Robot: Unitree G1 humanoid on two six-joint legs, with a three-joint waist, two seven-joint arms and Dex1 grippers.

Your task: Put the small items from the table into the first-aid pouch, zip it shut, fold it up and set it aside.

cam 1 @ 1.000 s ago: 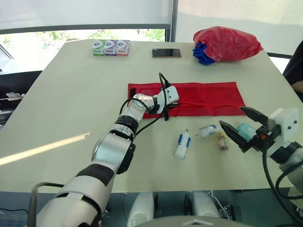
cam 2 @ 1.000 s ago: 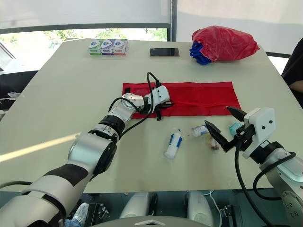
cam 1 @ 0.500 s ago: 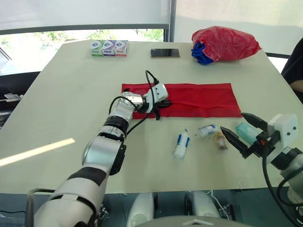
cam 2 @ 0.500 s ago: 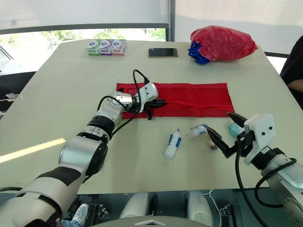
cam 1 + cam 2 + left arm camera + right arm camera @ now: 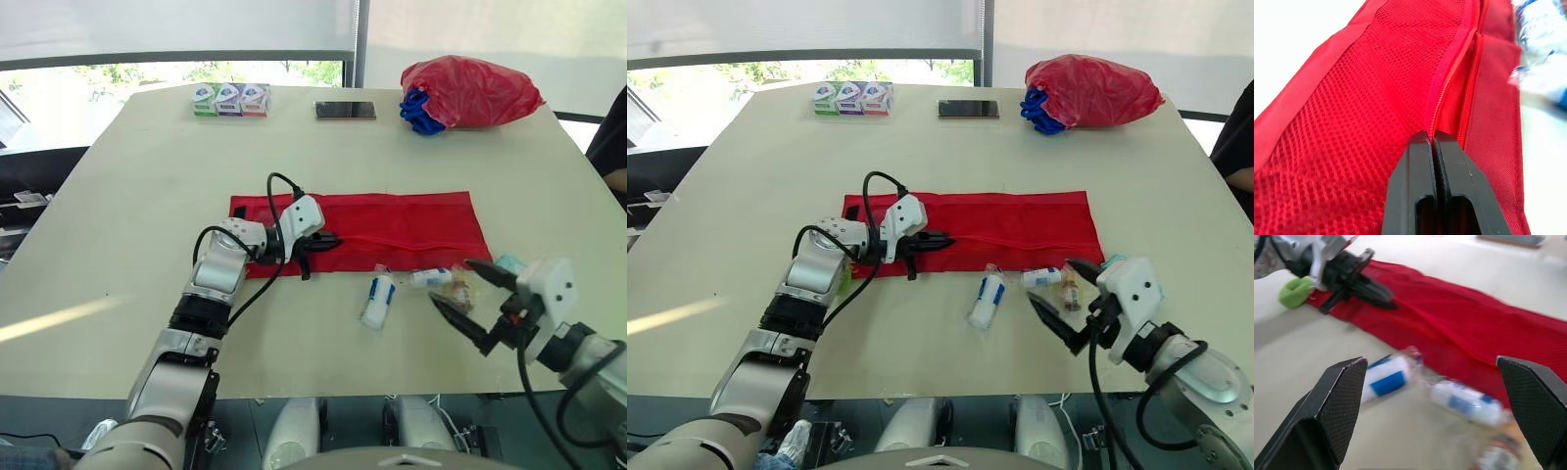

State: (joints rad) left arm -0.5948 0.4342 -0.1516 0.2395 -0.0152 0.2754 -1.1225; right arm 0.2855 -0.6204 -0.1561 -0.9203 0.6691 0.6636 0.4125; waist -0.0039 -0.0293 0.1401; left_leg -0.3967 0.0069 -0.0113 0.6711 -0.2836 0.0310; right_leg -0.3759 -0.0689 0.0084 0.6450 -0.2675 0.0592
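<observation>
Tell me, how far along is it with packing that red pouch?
Barely begun. Nothing looks packed: the bandage roll, small tube and little bottle lie on the table beside the red pouch, which lies flat and unfolded. In hand: the left gripper pinches the pouch by its zipper, while the right gripper hangs open near the items. Left: loading, zipping, folding, setting aside.

Pale table [image 5: 137, 176] before bright windows [image 5: 59, 83], lowered white blinds [image 5: 176, 24], sunlight streak [image 5: 49, 319] across tabletop
</observation>
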